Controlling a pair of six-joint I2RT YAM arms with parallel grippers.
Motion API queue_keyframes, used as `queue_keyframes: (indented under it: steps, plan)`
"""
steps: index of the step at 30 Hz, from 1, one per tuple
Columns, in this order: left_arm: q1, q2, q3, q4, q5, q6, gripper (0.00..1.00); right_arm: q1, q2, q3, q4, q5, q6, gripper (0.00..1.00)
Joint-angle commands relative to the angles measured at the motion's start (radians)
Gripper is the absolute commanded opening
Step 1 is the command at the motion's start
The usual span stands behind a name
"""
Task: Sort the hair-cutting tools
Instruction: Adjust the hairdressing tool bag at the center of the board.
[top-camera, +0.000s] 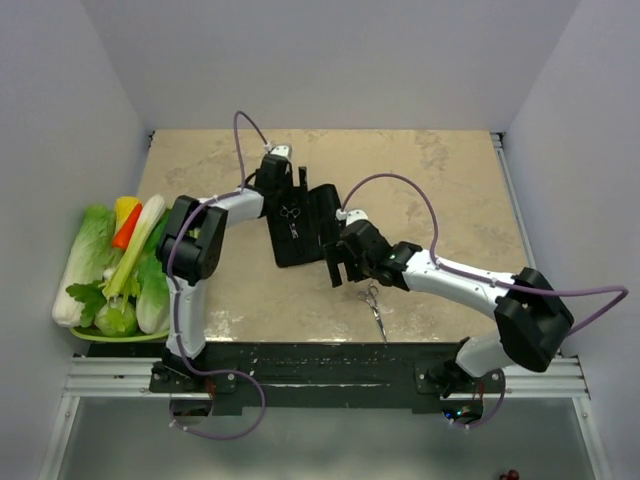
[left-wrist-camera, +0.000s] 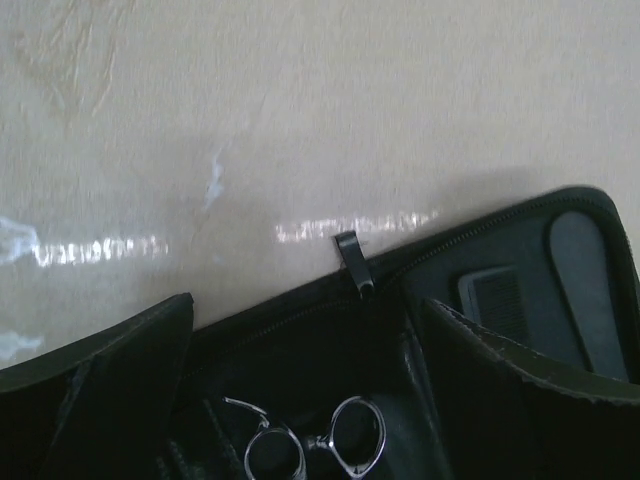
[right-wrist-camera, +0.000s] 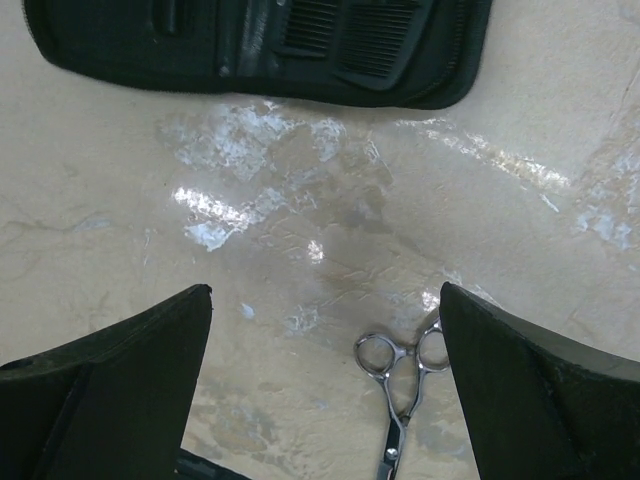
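Scissors (right-wrist-camera: 396, 415) lie on the tabletop (right-wrist-camera: 100, 200) just beside the right gripper (right-wrist-camera: 325, 300), fingers apart. Second scissors (left-wrist-camera: 318, 441) and comb (left-wrist-camera: 497, 293) sit inside the open black case (top-camera: 300, 240), under the left gripper (left-wrist-camera: 305, 310), fingers likewise apart. Vegetables (top-camera: 110, 270) crowd the table's left edge.

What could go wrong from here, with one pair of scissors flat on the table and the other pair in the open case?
1. The loose scissors lie flat on the glossy table; the right fingers, open above them, might push them aside instead of gripping.
2. The left fingers hang over the case edge near the zipper pull; closing there might snag it and drag the case, shifting the scissors inside.
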Motion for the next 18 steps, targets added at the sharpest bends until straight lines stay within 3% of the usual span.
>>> queue_keyframes:
  steps: [1, 9, 18]
  plan:
    - [-0.008, -0.107, -0.190, 0.041, 0.019, -0.089, 1.00, 0.002, 0.013, 0.008, 0.087, 0.000, 0.032, 0.99]
    - [-0.039, -0.247, -0.529, 0.185, 0.030, -0.215, 1.00, -0.017, 0.187, 0.034, 0.182, 0.030, 0.045, 0.99]
    - [-0.127, -0.365, -0.857, 0.395, 0.041, -0.335, 1.00, -0.170, 0.172, 0.038, 0.216, -0.023, 0.009, 0.99]
